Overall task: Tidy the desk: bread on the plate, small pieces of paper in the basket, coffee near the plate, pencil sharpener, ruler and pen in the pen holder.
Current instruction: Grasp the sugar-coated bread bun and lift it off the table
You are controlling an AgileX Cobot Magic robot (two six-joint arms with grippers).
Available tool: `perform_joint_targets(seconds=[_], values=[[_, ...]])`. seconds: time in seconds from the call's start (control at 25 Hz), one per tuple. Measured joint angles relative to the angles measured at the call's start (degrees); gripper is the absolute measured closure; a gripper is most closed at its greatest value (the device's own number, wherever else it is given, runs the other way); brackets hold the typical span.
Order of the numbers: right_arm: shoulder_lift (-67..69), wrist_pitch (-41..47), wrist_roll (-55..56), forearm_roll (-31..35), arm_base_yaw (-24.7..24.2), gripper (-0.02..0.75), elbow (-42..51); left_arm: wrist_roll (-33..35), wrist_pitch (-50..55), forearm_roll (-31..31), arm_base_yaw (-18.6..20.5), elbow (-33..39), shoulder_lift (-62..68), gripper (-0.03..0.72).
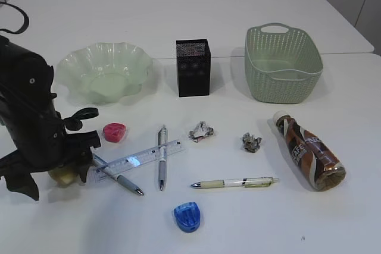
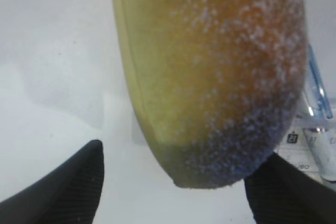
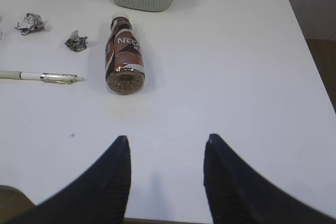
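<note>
The sugar-speckled bread (image 2: 220, 77) lies on the desk (image 1: 250, 224) at the front left, between the fingers of my left gripper (image 2: 185, 149). The jaws are open and the left finger stands clear of it. In the exterior view the arm hides most of the bread (image 1: 62, 176). The plate (image 1: 104, 72) is behind it, with the pen holder (image 1: 193, 66) and basket (image 1: 281, 60) to its right. The coffee (image 3: 123, 56) lies on its side. Two pieces of paper (image 1: 201, 130) (image 1: 251, 142) lie mid-desk. The ruler (image 1: 137, 160) crosses a pen (image 1: 162, 157). My right gripper (image 3: 167, 137) is open and empty.
A red pencil sharpener (image 1: 114, 132) and a blue one (image 1: 187, 216) lie on the desk. A second pen (image 1: 235, 182) lies at the front middle, and a third (image 1: 116, 175) lies partly under the ruler beside the left arm. The desk's right edge (image 3: 315, 77) is near the right gripper.
</note>
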Motion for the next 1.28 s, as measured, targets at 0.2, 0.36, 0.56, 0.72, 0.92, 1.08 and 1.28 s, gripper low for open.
perform_joint_targets(seconds=[0.2,0.36,0.56,0.72,0.92,1.08,1.28], values=[[0.00,0.00,0.00,0.00,0.00,0.367,0.00,0.28,0.41,1.62,0.00,-2.07,0.00,0.101],[0.00,0.00,0.00,0.00,0.00,0.367,0.00,0.28,0.44,2.14,0.00,-2.62,0.00,0.101],[0.00,0.00,0.00,0.07,0.00,0.367,0.00,0.28,-0.10,2.36,0.00,-2.62,0.00,0.101],[0.00,0.00,0.00,0.12,0.00,0.367,0.00,0.28,-1.43,2.46,0.00,-2.62,0.34,0.101],[0.00,0.00,0.00,0.21,0.00,0.367,0.00,0.28,-2.05,4.56,0.00,-2.62,1.02,0.106],[0.00,0.00,0.00,0.25,0.00,0.367,0.00,0.28,-2.09,4.95,0.00,-2.62,1.02,0.204],[0.00,0.00,0.00,0.25,0.00,0.367,0.00,0.17,-2.09,6.07,0.00,-2.62,1.02,0.386]])
